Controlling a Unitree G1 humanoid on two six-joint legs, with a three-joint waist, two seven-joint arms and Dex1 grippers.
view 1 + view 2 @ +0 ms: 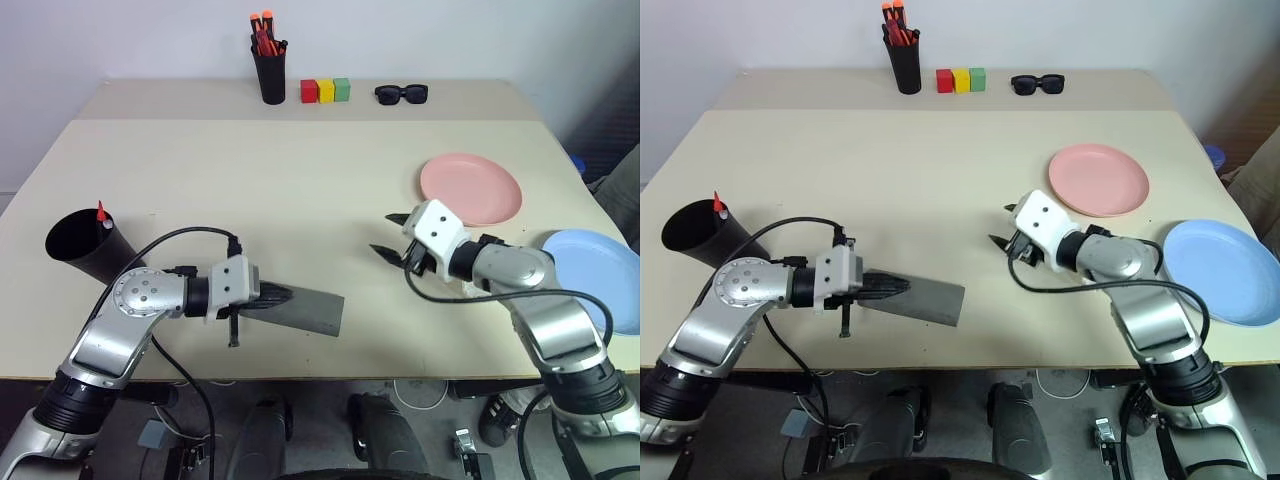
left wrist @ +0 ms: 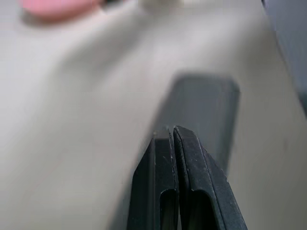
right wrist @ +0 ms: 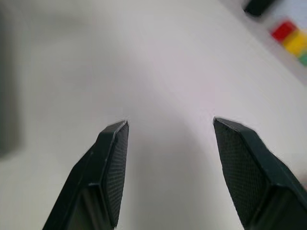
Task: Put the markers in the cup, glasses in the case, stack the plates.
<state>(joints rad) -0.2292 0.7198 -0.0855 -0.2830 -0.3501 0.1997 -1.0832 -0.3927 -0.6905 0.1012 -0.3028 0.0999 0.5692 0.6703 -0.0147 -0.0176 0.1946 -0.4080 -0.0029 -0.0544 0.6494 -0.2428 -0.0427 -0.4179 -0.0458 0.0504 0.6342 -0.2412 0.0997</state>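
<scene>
The grey case (image 1: 305,310) lies closed near the front edge of the beige table (image 1: 300,180), just in front of my left gripper (image 1: 280,296). That gripper's two black fingers are pressed together with nothing between them, their tips over the near end of the case; I cannot tell whether they touch it.

To my far left, the wide black cup (image 1: 85,245) stands upright with its mouth facing up, and a red marker tip (image 1: 100,212) pokes up at its rim.

My right gripper (image 1: 392,234) hovers over bare table, fingers spread apart and empty, well to the right of the case. Just beyond it sits the pink plate (image 1: 471,189), and the blue plate (image 1: 600,275) rests apart from it at the right edge.

Along the back stand a tall black pen holder (image 1: 271,70) with orange-capped pens, three small blocks (image 1: 325,90) in red, yellow and green, and black sunglasses (image 1: 401,94).
</scene>
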